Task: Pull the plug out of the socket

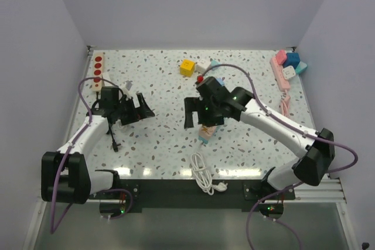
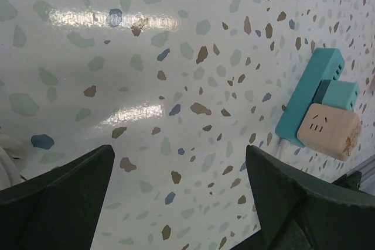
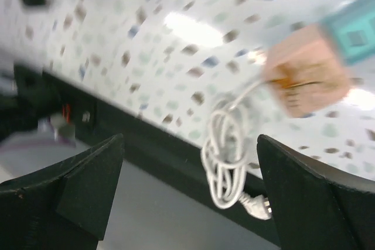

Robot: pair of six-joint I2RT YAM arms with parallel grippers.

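Both spread, empty: left gripper (image 2: 179, 151), right gripper (image 3: 188, 144). Pink plug (image 2: 328, 131) seated on teal socket strip (image 2: 306, 95), mid-table beside right gripper. Pin strip, pinch plug sides squarely, pull straight out.

I'm looking at a white table (image 2: 146, 57) speckled with brown, teal and blue flecks. The power strip (image 2: 307, 95) is teal. It has a smaller teal adapter (image 2: 341, 95) and a pale pink plug (image 2: 327, 132) with a brownish mark at one edge. The coiled cord (image 3: 225, 156) is white. Farther back I make out a yellow cube (image 1: 187, 67), a pink extension lead (image 1: 283, 83) and a beige extension lead with red sockets. The left gripper (image 2: 181, 200) and right gripper (image 3: 187, 197) are black, and a cable (image 1: 231, 66) is purple.
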